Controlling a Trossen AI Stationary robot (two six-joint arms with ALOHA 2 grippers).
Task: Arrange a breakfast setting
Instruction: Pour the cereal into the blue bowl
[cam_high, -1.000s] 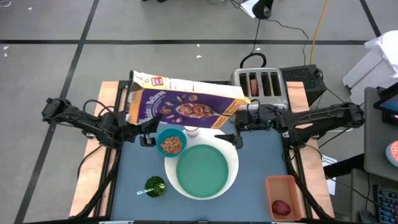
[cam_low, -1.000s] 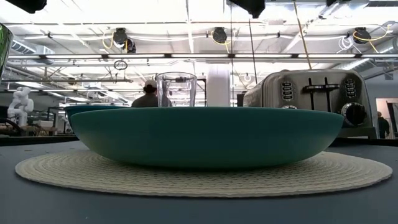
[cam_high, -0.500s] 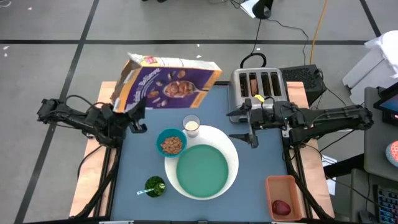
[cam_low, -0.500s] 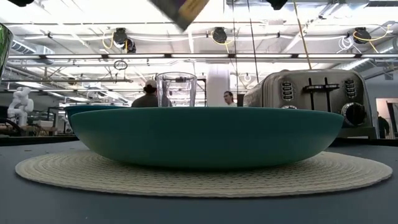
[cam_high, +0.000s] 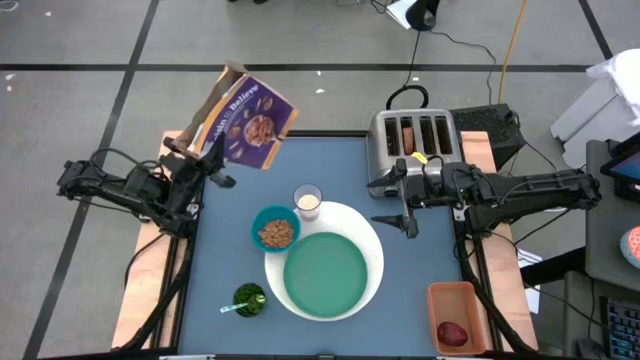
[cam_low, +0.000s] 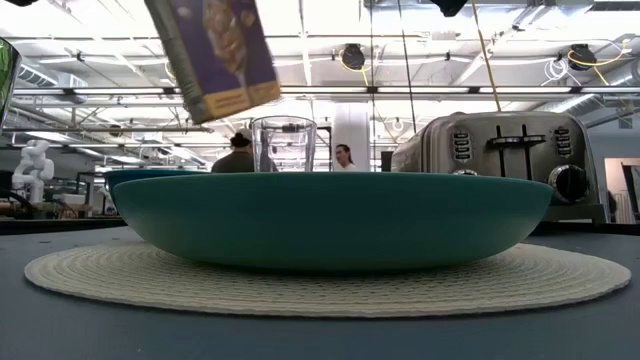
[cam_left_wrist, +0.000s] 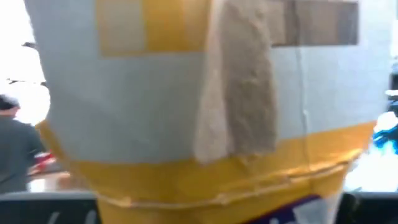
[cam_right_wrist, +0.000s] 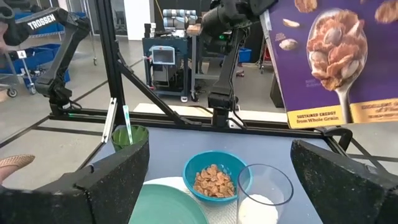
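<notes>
The left gripper (cam_high: 205, 170) is clamped on the side of the cereal box (cam_high: 243, 123) near its open top, holding it up in the air over the far left corner of the table (cam_high: 420, 260). The box tilts away from the gripper, its open flaps pointing up and outward past the table edge. In the left wrist view the box's pale and yellow side (cam_left_wrist: 205, 93) fills nearly everything in front of that arm.

Just inward from that gripper, on the table, stands the glass of milk (cam_high: 308, 201), and beside it, nearer the front, the small bowl (cam_high: 275, 230) with brown cereal in it. Both touch or sit just at the rim of the white plate (cam_high: 375, 245), which carries the teal plate (cam_high: 325, 275). Nearer the front edge, on the left gripper's side, sits a green cup (cam_high: 249, 298).

The right gripper (cam_high: 396, 207) hangs with its fingers spread wide and nothing between them, just in front of the toaster (cam_high: 415, 140) and beside the white plate's far right rim. Well toward the front right corner from it, an orange tray (cam_high: 455, 300) holds the apple (cam_high: 452, 333).

Through the low view, two people (cam_low: 240, 150) show far off in the room behind the glass.
</notes>
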